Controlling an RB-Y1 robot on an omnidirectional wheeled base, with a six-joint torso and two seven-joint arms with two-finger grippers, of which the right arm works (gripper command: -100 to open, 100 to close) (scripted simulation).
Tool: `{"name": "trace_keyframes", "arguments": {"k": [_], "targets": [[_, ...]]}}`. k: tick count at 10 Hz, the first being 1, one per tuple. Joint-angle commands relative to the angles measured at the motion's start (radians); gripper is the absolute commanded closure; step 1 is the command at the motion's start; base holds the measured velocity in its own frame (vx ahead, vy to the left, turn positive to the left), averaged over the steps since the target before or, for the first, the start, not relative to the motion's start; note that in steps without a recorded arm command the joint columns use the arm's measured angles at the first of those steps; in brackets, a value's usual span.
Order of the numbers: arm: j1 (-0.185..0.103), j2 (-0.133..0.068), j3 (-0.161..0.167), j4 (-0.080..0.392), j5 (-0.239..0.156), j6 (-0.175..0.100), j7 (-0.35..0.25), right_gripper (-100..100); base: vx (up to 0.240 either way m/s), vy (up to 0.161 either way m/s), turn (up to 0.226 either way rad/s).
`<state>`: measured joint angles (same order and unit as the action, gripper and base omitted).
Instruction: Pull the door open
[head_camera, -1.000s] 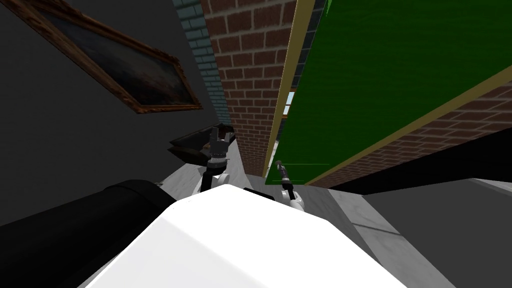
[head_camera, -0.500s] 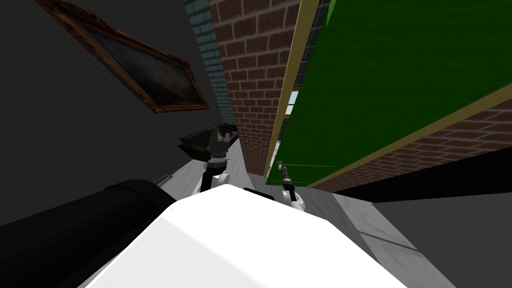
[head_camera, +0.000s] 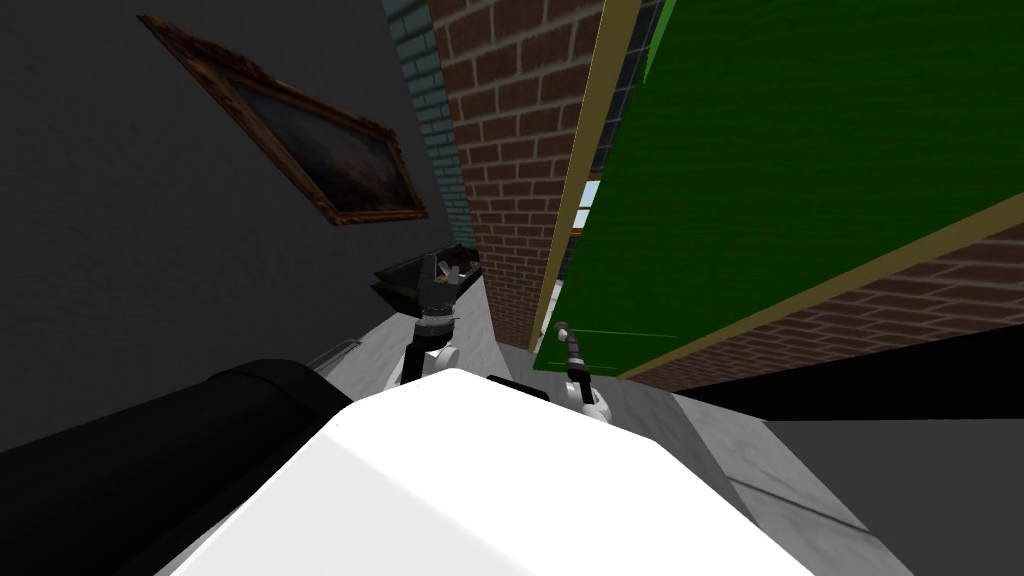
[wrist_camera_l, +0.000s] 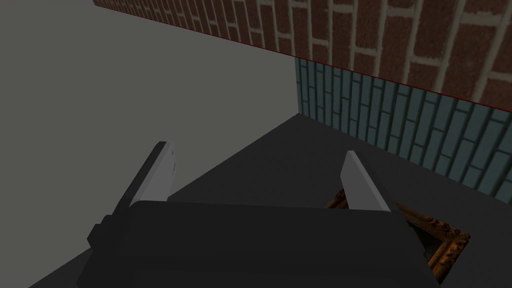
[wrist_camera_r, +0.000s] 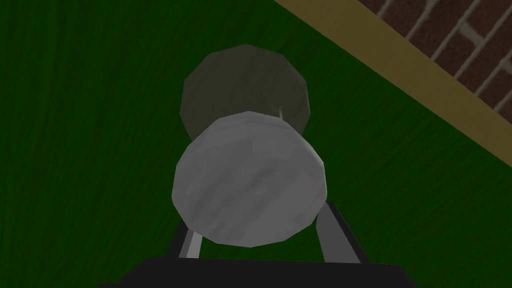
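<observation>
My right gripper (wrist_camera_r: 257, 235) clasps the knob (wrist_camera_r: 250, 180) of the green door (head_camera: 760, 170), ajar. Best pull along its arc, grip firm. My left gripper (wrist_camera_l: 260, 156) is released.

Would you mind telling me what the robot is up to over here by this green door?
The robot is working on the green door. Its right gripper is shut on the grey round knob, with one finger on each side. The door stands ajar, with a narrow gap between its edge and the tan frame next to the brick wall. The left gripper is open and holds nothing, raised to the left of the door.
</observation>
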<state>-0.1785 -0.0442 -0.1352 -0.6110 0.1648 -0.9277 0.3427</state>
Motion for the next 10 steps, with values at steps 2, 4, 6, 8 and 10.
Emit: {"name": "trace_keyframes", "arguments": {"k": [2, 4, 6, 8, 10], "targets": [[0.005, 0.02, 0.025, 0.002, -0.026, -0.008, -0.057, 100, -0.037, -0.036, 0.097], [0.011, 0.019, 0.029, -0.005, -0.056, -0.008, -0.097, 100, -0.035, -0.018, 0.084], [0.011, 0.019, 0.029, 0.025, -0.056, -0.008, -0.097, 100, -0.012, -0.007, 0.004], [0.011, 0.019, 0.029, -0.005, -0.056, -0.008, -0.097, 100, 0.0, 0.0, 0.0], [0.011, 0.019, 0.029, -0.005, -0.056, -0.008, -0.097, 100, -0.003, 0.002, -0.004]]}}
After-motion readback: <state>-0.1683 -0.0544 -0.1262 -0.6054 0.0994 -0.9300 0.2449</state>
